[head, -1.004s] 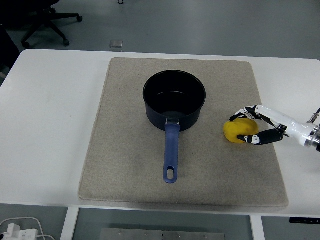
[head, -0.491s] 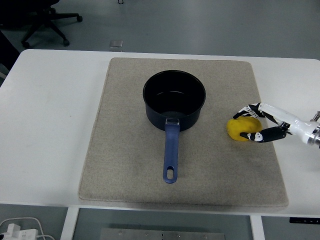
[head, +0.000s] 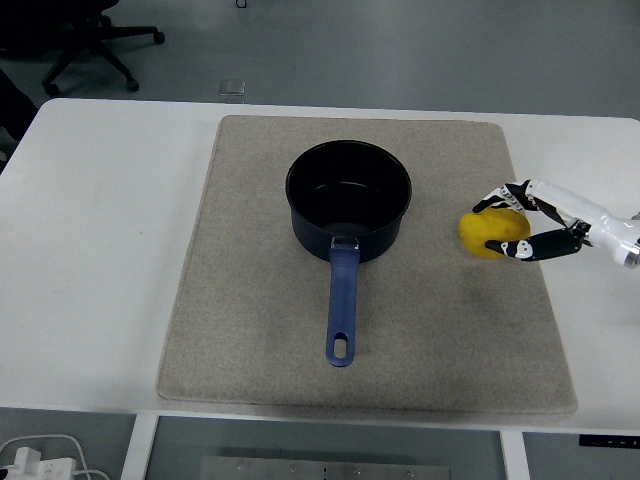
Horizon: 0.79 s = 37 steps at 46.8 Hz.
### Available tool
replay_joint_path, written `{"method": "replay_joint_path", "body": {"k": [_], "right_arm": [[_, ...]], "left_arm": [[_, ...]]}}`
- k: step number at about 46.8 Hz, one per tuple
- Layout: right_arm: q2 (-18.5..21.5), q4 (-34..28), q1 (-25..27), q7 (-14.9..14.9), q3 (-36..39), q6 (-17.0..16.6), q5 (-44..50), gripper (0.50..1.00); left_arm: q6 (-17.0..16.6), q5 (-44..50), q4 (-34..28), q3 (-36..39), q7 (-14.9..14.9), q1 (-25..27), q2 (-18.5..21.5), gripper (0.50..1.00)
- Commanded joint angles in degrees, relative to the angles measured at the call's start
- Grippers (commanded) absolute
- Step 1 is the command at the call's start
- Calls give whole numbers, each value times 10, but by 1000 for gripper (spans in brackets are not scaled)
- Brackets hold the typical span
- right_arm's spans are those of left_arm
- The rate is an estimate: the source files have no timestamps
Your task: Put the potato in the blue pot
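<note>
Between my right hand (head: pixel 528 222), wrapped round the potato (head: pixel 492 235), and the pot (head: pixel 349 200) lies a bare strip of mat (head: pixel 250 300) with nothing on it, so the way leftward is open. The pot's near wall stands as the one barrier on that line; its mouth is wide and uncovered. The handle (head: pixel 341 305) juts toward the table's near edge, well left of my hand and off my path. The mat's whole left side is also bare.
</note>
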<state>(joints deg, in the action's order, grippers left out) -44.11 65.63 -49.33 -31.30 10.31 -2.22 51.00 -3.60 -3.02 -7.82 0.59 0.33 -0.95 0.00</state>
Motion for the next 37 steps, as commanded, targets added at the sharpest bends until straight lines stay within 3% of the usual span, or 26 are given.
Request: {"method": "replay_joint_path", "body": {"k": [1,24,37], "right_arm": [[-1,2,-15,0,0,-6,-15,500],[13,13,-93,8,-3,-22,-27,500],[42,13,-136,24,-10,-21,-38,500]], "left_arm": [[0,-1,0,-1,0,0,0,996],[0,0,0,-1,0,0,0,996],[0,-1,0,-1,0,0,0,996]]}}
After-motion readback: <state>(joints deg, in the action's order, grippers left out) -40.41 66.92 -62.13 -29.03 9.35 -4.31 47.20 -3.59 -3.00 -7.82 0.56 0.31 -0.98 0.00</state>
